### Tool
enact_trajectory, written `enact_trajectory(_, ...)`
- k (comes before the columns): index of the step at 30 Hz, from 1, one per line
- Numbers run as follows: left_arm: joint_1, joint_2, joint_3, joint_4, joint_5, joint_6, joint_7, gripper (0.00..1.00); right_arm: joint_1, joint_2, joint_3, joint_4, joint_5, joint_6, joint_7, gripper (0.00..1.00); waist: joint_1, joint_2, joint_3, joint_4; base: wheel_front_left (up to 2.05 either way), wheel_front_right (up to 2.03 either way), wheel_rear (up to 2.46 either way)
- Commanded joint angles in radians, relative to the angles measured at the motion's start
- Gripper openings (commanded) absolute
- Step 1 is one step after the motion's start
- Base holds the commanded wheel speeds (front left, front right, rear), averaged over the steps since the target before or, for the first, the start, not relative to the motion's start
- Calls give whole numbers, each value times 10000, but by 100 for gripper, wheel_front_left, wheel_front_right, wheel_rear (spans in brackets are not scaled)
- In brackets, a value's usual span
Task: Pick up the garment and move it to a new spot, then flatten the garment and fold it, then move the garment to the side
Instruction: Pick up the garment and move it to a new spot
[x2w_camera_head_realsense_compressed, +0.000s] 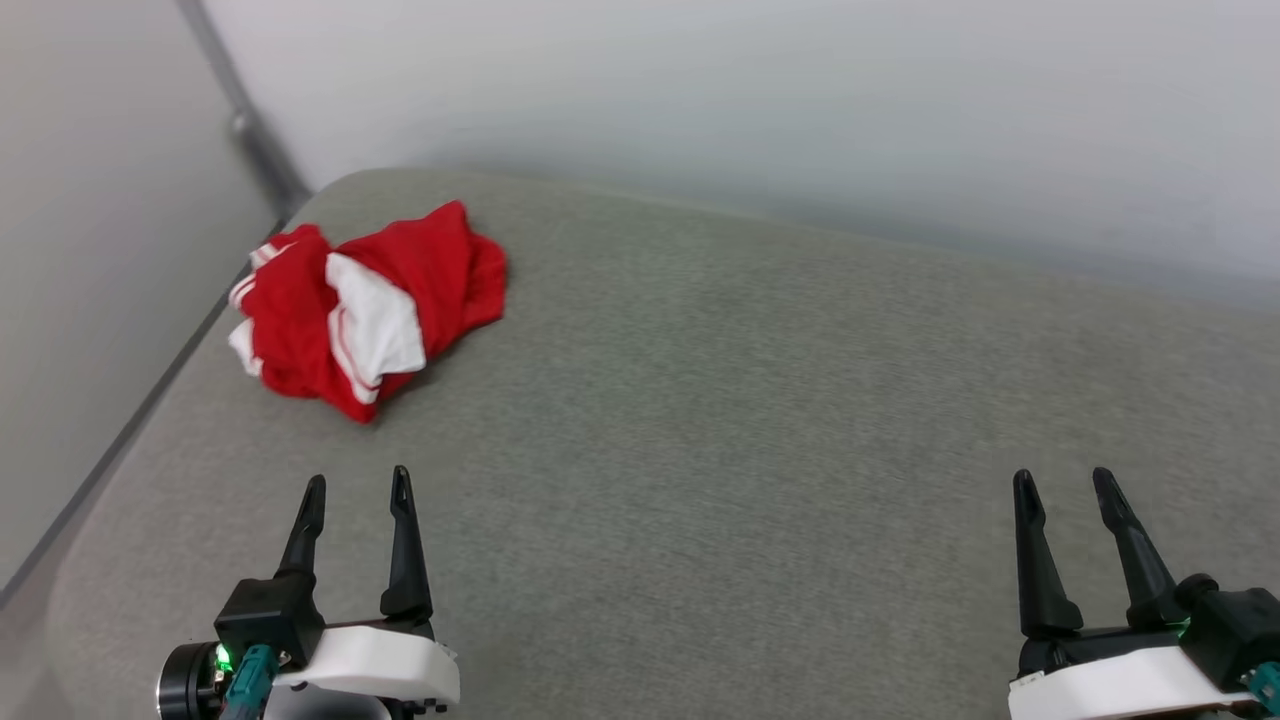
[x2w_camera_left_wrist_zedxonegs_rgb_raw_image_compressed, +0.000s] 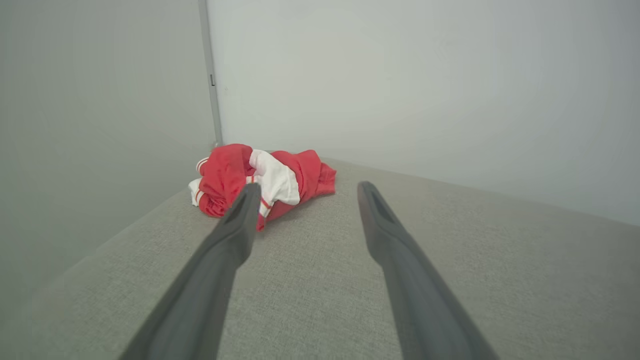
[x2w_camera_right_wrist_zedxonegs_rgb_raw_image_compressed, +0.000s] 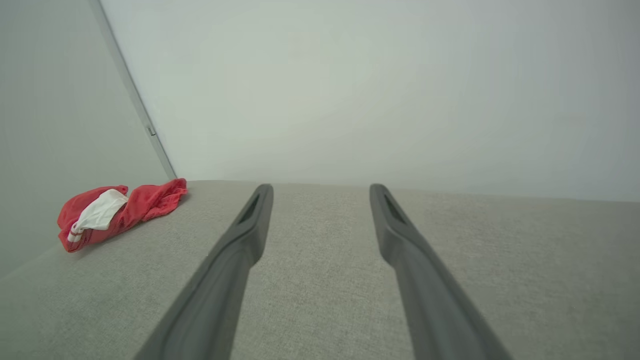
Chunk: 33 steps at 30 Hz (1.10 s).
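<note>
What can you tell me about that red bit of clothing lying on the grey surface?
The garment is soft red cloth with white sleeve-like parts edged in red-and-white stripes. It lies crumpled in a loose heap, neither spread nor folded, near the far left corner of the grey fabric surface, close to the wall. That surface is all that touches it; the left gripper and right gripper are open and apart from it.

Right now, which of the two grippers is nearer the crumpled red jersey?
The left gripper: the garment lies just ahead of it, toward the left end of the grey surface. The right gripper sits far off to the other side.
</note>
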Motion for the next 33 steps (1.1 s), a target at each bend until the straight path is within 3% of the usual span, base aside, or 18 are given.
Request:
enact_trajectory(1,-85,-6,13,-7,-11,43,-28,100,-18,11,39,-22,-40,-3,-18,100,0,0,85,514,0,0,0)
enact_trajectory(9,34,-6,261,-17,-140,122,-28,100,-134,9,135,-27,-174,-3,-18,100,0,0,142,1571,0,0,0)
enact_trajectory(17,143,-8,512,-105,-239,163,-28,100,-58,11,133,-13,-211,-3,-18,100,0,0,142,2191,0,0,0)
enact_trajectory(27,79,-6,634,-63,-269,152,-28,100,-147,9,226,-9,-309,-3,-18,100,0,0,255,2272,0,0,0)
enact_trajectory(33,-914,-2,1063,-47,77,-351,-28,100,-267,9,166,-90,-566,-3,-18,100,0,0,639,2078,0,0,0)
